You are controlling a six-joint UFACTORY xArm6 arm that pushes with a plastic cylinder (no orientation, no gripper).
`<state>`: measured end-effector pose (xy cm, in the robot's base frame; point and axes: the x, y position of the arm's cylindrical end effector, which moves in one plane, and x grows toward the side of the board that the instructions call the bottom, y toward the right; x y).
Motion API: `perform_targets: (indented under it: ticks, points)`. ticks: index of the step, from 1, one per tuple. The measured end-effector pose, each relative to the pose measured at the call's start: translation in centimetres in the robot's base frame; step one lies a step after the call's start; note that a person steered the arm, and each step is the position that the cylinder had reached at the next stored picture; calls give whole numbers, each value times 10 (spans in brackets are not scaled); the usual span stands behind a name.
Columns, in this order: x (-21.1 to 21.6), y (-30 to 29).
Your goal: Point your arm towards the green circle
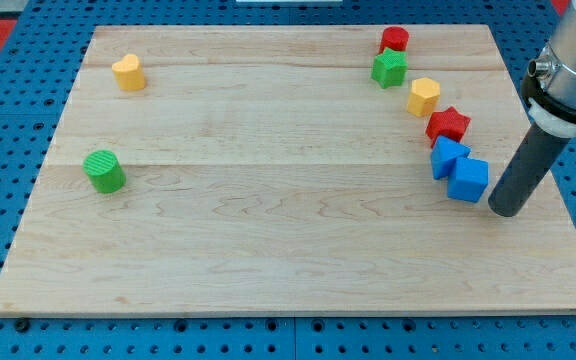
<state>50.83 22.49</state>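
The green circle [103, 171] is a short green cylinder on the wooden board [268, 240] at the view's left. My tip [507, 210] is the lower end of the dark rod at the view's right. It rests on the board just right of a blue cube [469, 180], close to it but apart. The green circle lies far to the left of the tip, across the whole board.
A curved row of blocks runs along the view's upper right: a red block [395, 39], a green star [390, 69], a yellow block [424, 96], a red star [448, 124], a second blue block [447, 156]. A yellow heart [128, 72] sits at upper left.
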Motion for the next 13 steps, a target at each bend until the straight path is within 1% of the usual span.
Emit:
perform_targets:
  ticks: [1, 2, 3, 4, 5, 6, 7, 8, 9, 10, 11, 12, 13]
  points:
    - [-1, -28]
    - [-2, -20]
    - [15, -13]
    - [-3, 17]
    - [-56, 51]
    - [-95, 45]
    - [-84, 11]
    - [-52, -1]
    - [-15, -1]
    - [13, -1]
    - [20, -19]
    - [20, -64]
    - [40, -150]
